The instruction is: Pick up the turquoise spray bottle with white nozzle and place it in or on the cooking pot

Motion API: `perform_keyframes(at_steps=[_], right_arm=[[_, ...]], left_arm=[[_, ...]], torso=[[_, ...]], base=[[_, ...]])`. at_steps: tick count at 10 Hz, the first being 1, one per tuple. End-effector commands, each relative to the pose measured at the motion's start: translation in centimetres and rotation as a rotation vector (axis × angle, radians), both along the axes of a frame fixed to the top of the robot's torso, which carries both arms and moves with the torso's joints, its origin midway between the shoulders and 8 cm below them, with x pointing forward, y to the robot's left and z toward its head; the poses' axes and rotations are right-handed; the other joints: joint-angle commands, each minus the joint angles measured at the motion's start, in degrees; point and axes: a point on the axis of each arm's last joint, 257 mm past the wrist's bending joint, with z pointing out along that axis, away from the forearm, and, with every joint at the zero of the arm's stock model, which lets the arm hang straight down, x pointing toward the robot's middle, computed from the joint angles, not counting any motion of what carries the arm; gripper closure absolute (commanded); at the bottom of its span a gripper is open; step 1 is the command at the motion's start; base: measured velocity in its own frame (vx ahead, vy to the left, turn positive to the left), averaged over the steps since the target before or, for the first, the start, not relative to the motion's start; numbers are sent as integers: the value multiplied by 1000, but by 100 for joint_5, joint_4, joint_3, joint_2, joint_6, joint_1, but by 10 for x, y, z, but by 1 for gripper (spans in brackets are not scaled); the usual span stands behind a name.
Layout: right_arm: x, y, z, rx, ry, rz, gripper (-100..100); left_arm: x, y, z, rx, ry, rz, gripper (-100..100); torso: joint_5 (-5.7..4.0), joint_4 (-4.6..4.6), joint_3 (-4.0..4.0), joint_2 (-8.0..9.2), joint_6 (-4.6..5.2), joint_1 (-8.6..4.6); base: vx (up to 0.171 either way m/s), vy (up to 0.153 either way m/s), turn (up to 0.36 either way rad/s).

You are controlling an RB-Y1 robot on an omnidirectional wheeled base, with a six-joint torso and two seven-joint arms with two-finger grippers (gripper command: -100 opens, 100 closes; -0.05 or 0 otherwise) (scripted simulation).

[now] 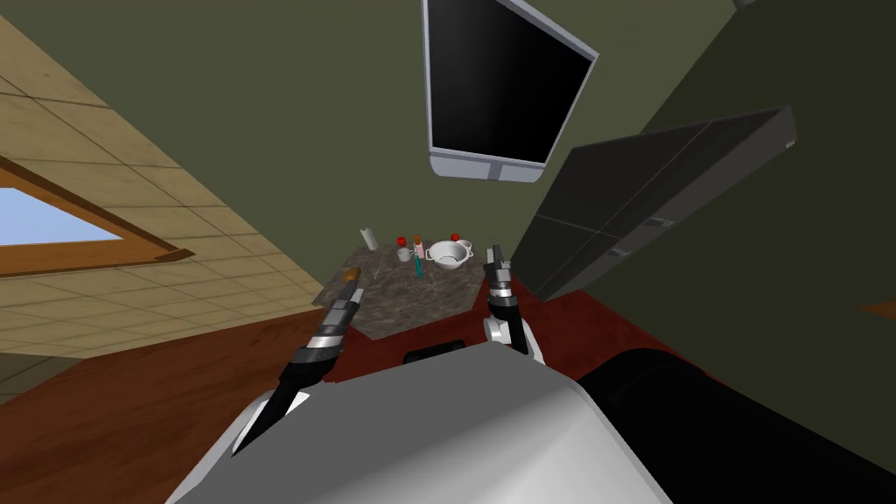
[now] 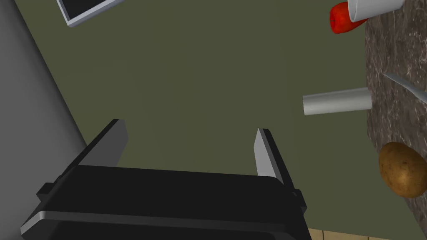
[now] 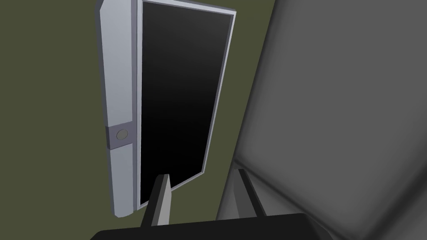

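Grey-brown marbled stone makes the tabletop (image 1: pixel 411 302) in front of you. Both hands are in the air, short of it. The left hand (image 1: pixel 353 290) has its fingers wide apart, nothing between them, well short of and above a brown potato (image 1: pixel 352 275). The right hand (image 1: pixel 496 260) is in the air, short of the table, its fingers apart by a narrower gap, holding nothing. Further in, the turquoise spray bottle (image 1: pixel 419 261) is on the tabletop between a white mug (image 1: pixel 404 255) and the white cooking pot (image 1: pixel 448 255), apart from both hands. A grey cylinder (image 1: pixel 369 238) stands near the far edge. On the green wall behind hangs a dark screen (image 1: pixel 503 83).
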Motion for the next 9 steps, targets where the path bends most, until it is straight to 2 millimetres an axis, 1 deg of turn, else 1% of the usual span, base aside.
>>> perform_keyframes(at_steps=[1,4,5,7,9], right_arm=[[0,0,0,0,0,0,0],[0,0,0,0,0,0,0],[0,0,0,0,0,0,0],[0,0,0,0,0,0,0],[0,0,0,0,0,0,0]], left_arm=[[1,3,-24,40,79,-7,-100],[-7,18,-70,137,222,-6,-100],[-7,18,-70,137,222,-6,-100],[-14,34,-98,216,306,5,-100],[-22,57,-120,306,379,23,-100]], torso=[[0,0,0,0,0,0],[-2,3,7,12,0,-13],[-4,2,4,7,0,-20],[-5,-5,-14,-25,1,-25],[-8,-7,-18,-32,1,-33]], base=[[-147,-18,-40],[-129,-47,-33],[-51,-65,-7],[-22,-84,-28],[-27,-112,-31]])
